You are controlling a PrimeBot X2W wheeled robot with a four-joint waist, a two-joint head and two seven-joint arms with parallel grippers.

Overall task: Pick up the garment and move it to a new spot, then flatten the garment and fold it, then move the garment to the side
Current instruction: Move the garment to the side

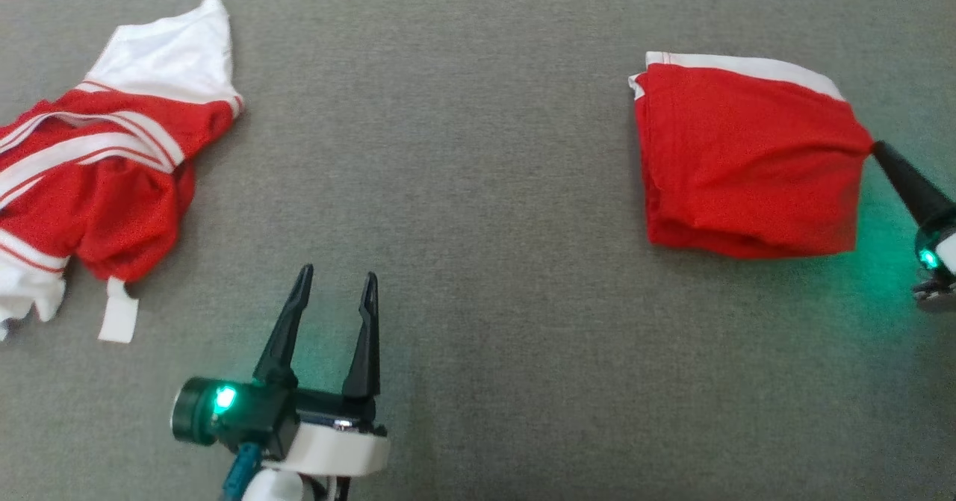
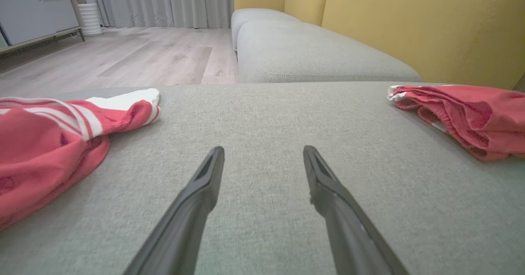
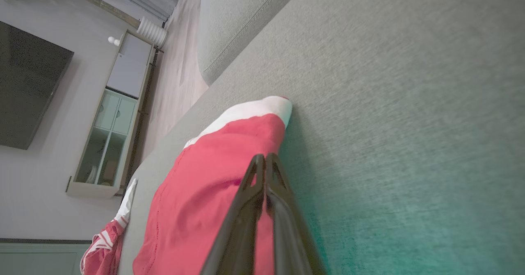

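Observation:
A folded red garment [image 1: 747, 165] with a white band along its far edge lies on the grey cushion at the right. My right gripper [image 1: 875, 147] is shut on its right corner, pulling the cloth into a point; the right wrist view has the closed fingers [image 3: 264, 160] pinching the red fabric [image 3: 213, 193]. My left gripper [image 1: 337, 281] stands open low in the middle, nothing between its fingers, apart from both garments. From the left wrist, the folded garment [image 2: 463, 111] sits at the right edge.
A second red and white garment [image 1: 112, 165] lies crumpled at the left, with a white tag hanging near its lower edge. Grey cushion [image 1: 463, 187] spreads between the two. Yellow sofa back [image 2: 410, 25] rises beyond, and wooden floor [image 2: 135, 57] lies past the cushion's edge.

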